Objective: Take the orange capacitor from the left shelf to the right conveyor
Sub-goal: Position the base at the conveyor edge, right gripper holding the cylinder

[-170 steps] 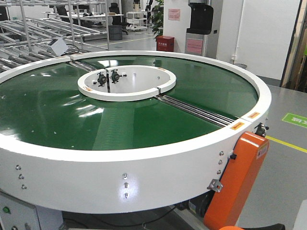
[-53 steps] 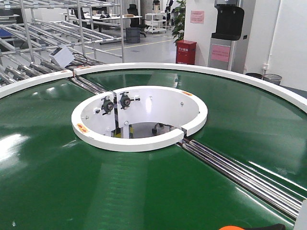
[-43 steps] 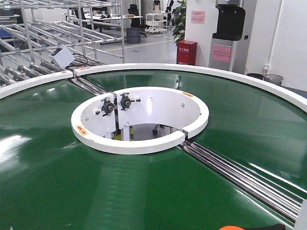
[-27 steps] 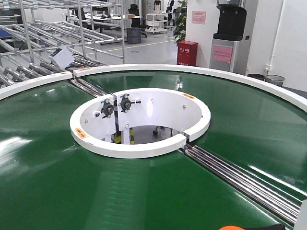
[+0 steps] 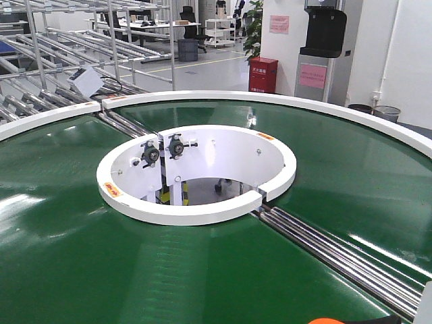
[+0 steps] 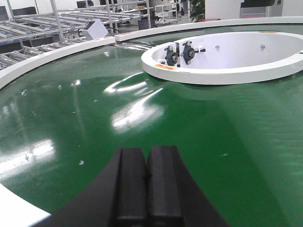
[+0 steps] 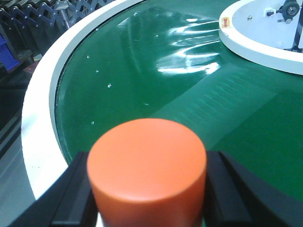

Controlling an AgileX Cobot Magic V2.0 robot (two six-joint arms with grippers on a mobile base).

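The orange capacitor (image 7: 147, 163) fills the bottom of the right wrist view as a smooth orange cylinder top. My right gripper (image 7: 149, 189) is shut on it, one black finger (image 7: 75, 189) on each side. It hangs above the right conveyor's green belt (image 7: 156, 71), just inside the white outer rim (image 7: 40, 118). A sliver of the capacitor (image 5: 327, 321) shows at the front view's bottom edge. My left gripper (image 6: 147, 163) is shut on nothing, low over the belt (image 6: 94, 109). A blue bin (image 7: 7, 47) of the left shelf peeks in at the upper left.
The white inner ring (image 5: 196, 212) with its bearing blocks sits mid-belt. A steel roller strip (image 5: 337, 253) crosses the belt at the right. Steel rail racks (image 5: 61, 47) stand behind the conveyor on the left, a red cabinet (image 5: 262, 73) behind it.
The front view has moved forward from outside the white rim to over the belt. In the last second the inner ring drifted only slightly. The orange sliver stays at the bottom edge.
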